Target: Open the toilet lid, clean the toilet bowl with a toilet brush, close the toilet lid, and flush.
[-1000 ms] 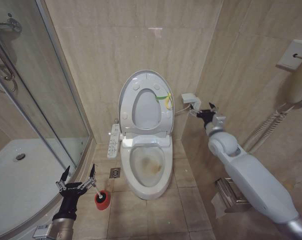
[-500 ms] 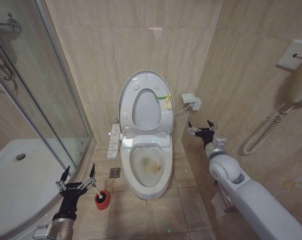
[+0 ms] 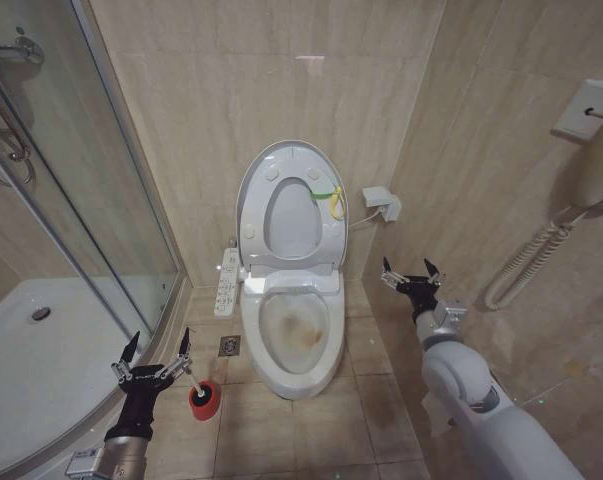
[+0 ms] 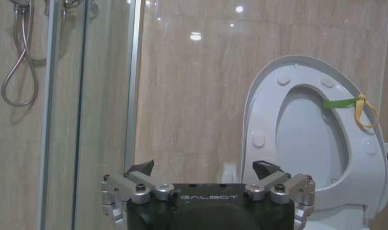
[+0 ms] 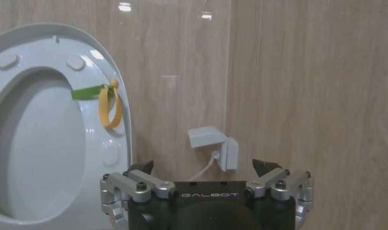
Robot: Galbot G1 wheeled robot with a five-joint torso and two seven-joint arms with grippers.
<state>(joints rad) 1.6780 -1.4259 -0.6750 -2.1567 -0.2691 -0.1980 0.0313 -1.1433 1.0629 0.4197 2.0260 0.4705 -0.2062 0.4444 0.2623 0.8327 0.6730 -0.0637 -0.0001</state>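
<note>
toilet lid [image 3: 289, 180] upright, 12 o'clock | left gripper [image 3: 157, 353] fingers spread, by toilet brush [image 3: 202, 393], 8 o'clock | right gripper [image 3: 412, 275] fingers spread, 3 o'clock of toilet bowl [image 3: 299, 335]

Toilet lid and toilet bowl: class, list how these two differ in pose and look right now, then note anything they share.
The toilet lid stands raised against the wall; the toilet bowl sits low on the floor, open upward. The lid is clean, with a yellow-green strap at its edge; the bowl shows yellow-brown staining inside. Both are glossy white and oval.
</note>
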